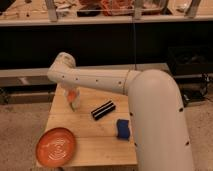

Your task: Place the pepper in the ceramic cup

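My gripper hangs down from the arm over the back left part of the wooden table. The small bright orange pepper shows right at the gripper's tip. Directly under it stands the pale whitish ceramic cup, upright on the table. The pepper is at or just above the cup's rim; I cannot tell whether it touches the cup. The arm's large white forearm crosses from the right and hides the table's right edge.
A black oblong object lies on the table to the right of the cup. A blue sponge-like block sits nearer the front right. A large round orange plate with white swirls lies at the front left corner. Dark shelving stands behind the table.
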Motion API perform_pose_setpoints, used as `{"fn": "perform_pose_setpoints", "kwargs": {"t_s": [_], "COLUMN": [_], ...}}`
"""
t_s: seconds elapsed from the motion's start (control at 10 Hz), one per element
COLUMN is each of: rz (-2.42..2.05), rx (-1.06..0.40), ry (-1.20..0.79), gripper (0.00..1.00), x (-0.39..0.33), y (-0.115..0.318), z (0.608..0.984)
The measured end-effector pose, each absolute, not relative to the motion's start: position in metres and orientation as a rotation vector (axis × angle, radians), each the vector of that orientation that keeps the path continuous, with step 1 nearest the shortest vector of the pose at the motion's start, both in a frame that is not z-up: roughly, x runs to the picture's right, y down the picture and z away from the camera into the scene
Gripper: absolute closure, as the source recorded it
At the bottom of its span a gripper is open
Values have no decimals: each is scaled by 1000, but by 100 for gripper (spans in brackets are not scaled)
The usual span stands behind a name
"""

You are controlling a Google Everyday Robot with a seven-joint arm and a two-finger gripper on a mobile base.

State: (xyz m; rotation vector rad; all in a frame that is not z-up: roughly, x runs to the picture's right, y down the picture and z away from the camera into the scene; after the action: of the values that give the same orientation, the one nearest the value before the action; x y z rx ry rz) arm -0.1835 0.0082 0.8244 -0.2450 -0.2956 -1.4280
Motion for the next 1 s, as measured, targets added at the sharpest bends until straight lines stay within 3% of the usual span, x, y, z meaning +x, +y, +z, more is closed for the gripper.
{"fn": "perform_pose_setpoints", "kwargs": {"t_s": [0.2,0.4,0.6,0.8,1.0], "rz": [-1435,-1444,-1454,-1463,-1470], "rx": [-233,-225,-216,-210,-206], "ry": [-294,-292,-291,-288,-287], "gripper": [98,80,74,62,63], "x": [-186,-189,-193,-195,-196], "y": [9,10,12,13,14], "z": [826,828,829,831,832]}}
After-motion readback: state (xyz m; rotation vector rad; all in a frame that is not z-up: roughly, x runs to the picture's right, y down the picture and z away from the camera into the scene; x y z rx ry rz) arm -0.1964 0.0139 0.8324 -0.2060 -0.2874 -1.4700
